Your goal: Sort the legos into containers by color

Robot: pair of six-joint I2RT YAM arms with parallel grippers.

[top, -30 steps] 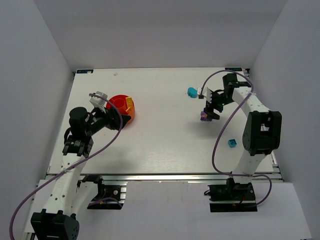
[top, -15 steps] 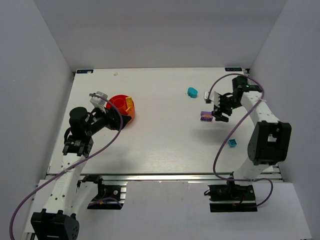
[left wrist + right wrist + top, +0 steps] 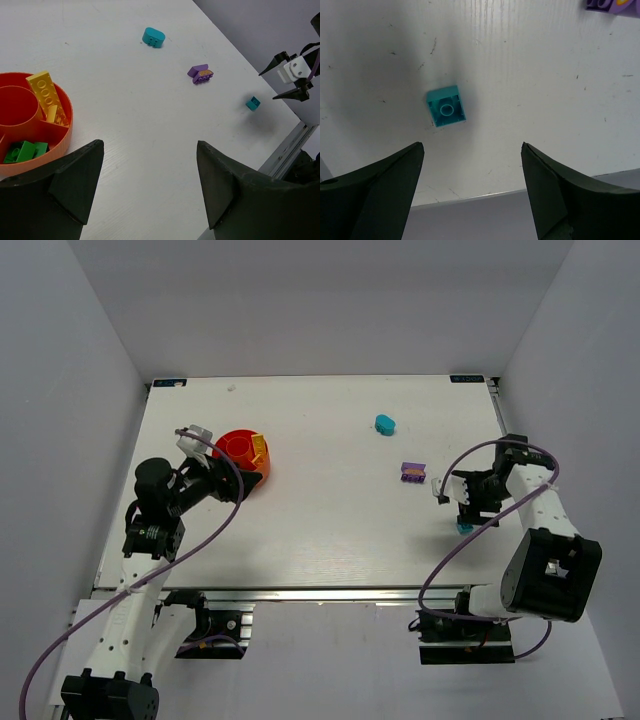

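An orange-red bowl (image 3: 243, 455) (image 3: 66, 131) sits at the table's left, holding a yellow lego (image 3: 47, 94) and green legos (image 3: 25, 150). My left gripper (image 3: 228, 480) (image 3: 150, 144) hovers just beside the bowl, open and empty. Three legos lie loose: a rounded cyan one (image 3: 384, 423) (image 3: 153, 37), a purple one (image 3: 412, 471) (image 3: 201, 74) (image 3: 605, 5), and a small cyan brick (image 3: 463, 527) (image 3: 253, 103) (image 3: 446, 106). My right gripper (image 3: 466, 502) (image 3: 472, 145) hangs above the small cyan brick, open, the brick lying ahead of its left fingertip.
The table's right edge (image 3: 470, 197) runs close under the right gripper's fingers. Grey walls enclose the table at the back and both sides. The bowl has a raised centre ring (image 3: 17, 105).
My right gripper has moved away from the purple lego, toward the near right corner, and now hangs over the small cyan brick. The purple lego stays on the table. The left arm barely moved.
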